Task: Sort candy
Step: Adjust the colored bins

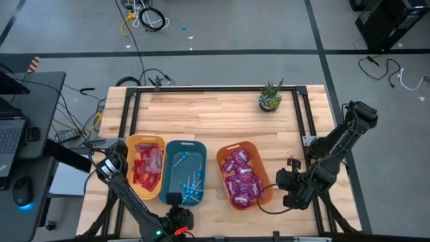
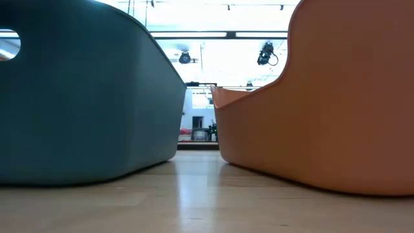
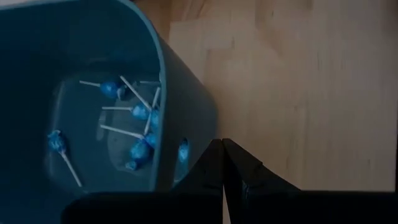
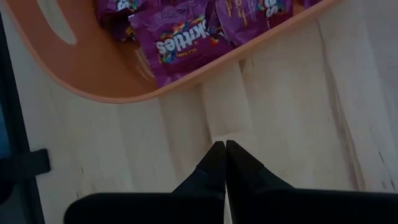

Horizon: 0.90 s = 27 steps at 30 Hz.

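Three bins stand side by side near the table's near edge. The yellow bin (image 1: pixel 146 165) holds flat red packets (image 1: pixel 143 167). The teal bin (image 1: pixel 185 170) holds blue lollipops (image 1: pixel 193 191) on white sticks, also seen as lollipops (image 3: pixel 138 112) in the left wrist view. The orange bin (image 1: pixel 243 173) holds purple packets (image 1: pixel 241 177), shown as purple packets (image 4: pixel 180 40) in the right wrist view. My left gripper (image 3: pixel 222 149) is shut, above bare wood beside the teal bin's near end. My right gripper (image 4: pixel 224 149) is shut, over bare wood just right of the orange bin.
A small potted plant (image 1: pixel 270 97) stands near the table's far right corner. A black frame (image 1: pixel 215 91) runs around the work area. Bare wood lies between the bins and the far edge. A desk with a laptop (image 1: pixel 10 131) sits left of the table.
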### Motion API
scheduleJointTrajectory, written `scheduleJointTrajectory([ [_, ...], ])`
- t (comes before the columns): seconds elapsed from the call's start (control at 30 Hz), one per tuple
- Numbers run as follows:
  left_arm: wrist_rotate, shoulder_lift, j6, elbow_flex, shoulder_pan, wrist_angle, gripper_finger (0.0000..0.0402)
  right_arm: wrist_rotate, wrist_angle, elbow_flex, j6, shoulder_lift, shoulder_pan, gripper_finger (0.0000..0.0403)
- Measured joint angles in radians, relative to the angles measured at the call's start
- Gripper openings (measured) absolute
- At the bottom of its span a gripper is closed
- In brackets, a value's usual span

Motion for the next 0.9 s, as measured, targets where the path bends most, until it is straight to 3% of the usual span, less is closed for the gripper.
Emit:
scheduleJointTrajectory([
  [0.9, -0.083, 0.0, 0.015, 0.0, 0.041, -0.058, 0.0, 0.017, -0.001, 0.0, -0.008, 0.0, -0.021, 0.0],
])
